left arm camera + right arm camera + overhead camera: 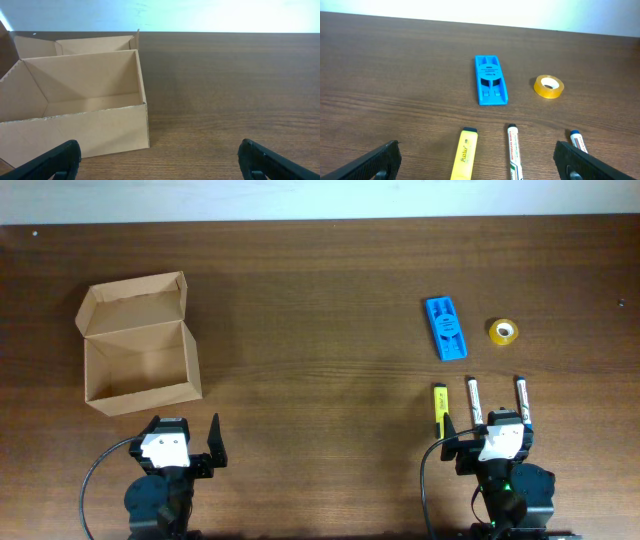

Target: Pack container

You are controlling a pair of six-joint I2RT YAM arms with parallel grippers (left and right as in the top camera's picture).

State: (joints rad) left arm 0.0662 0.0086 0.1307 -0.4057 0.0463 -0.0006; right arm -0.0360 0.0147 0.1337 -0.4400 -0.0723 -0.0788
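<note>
The container [139, 350] is an open tan cardboard box with its flap lid up, at the left of the table; it looks empty in the left wrist view [80, 107]. My left gripper [190, 448] is open and empty just in front of it [160, 162]. A yellow highlighter [440, 408] and two white markers [474, 398] [522, 397] lie side by side at the right, just ahead of my right gripper [492, 442], which is open and empty [479, 164]. The highlighter [464, 159] and one marker [514, 155] show between its raised fingers in the right wrist view, but lie on the table.
A blue flat plastic object [447, 328] and a small roll of yellow tape [503, 331] lie beyond the pens at the right; both also show in the right wrist view, the blue object [490, 86] and the tape [549, 86]. The wooden table [320, 310] ends at its far edge near the top.
</note>
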